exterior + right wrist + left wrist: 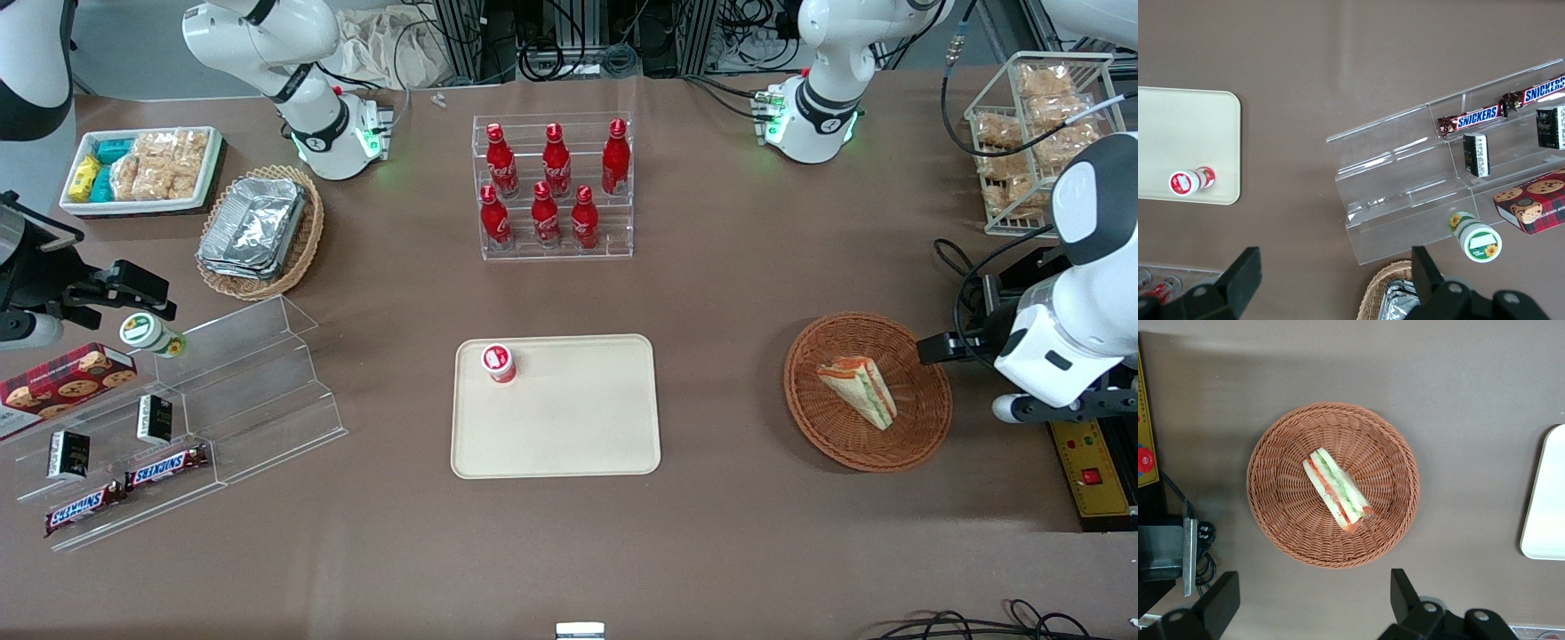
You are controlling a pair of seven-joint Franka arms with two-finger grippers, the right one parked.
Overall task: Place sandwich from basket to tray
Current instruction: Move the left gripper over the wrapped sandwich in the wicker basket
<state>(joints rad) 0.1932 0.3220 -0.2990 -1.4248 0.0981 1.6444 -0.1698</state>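
Looks like a robotics lab mocked up as a snack shop: arms bolted onto a brown table (pixel 711 533), cable tangles (pixel 569 44) just past the cola rack (pixel 556 191), candy shelf (pixel 178 418) toward the parked arm's end.

Brown table (pixel 756 293): tray (pixel 569 436), basket (pixel 925 418).

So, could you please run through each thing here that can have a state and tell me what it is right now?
gripper: open, above the table beside the basket, holding nothing
sandwich: lying in the basket, not yet picked
basket: holds only the sandwich
tray: flat on the table, holds one small red cup
small red cup: upright on the tray, lid on
cola bottles: upright in their clear rack, capped
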